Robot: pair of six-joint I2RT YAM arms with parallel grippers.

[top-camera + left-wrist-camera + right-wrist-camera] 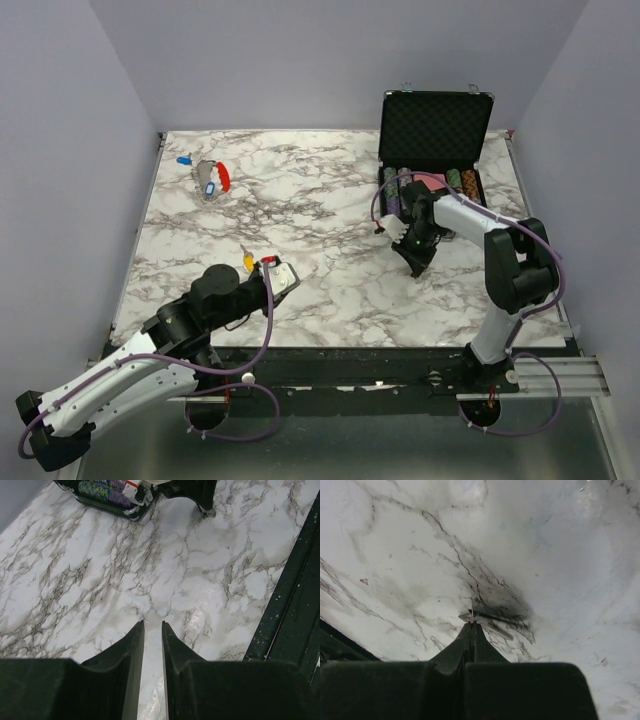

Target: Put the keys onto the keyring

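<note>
The keyring (222,177), a red clip on a grey piece, lies at the far left of the table. One blue-headed key (184,159) lies beside it and another (210,188) touches it. A yellowish key (248,262) lies just left of my left gripper (290,278), whose jaws stand a little apart over bare marble (152,624) with nothing between them. My right gripper (418,265) points down at the table near the case. Its jaws (472,623) are shut on a thin metal sliver at the head of a plain silver key (490,626).
An open black case (435,125) holding rows of poker chips (430,183) stands at the back right, just behind the right arm; it also shows in the left wrist view (107,492). The dark rail at the table's near edge (295,600) runs close beside the left gripper.
</note>
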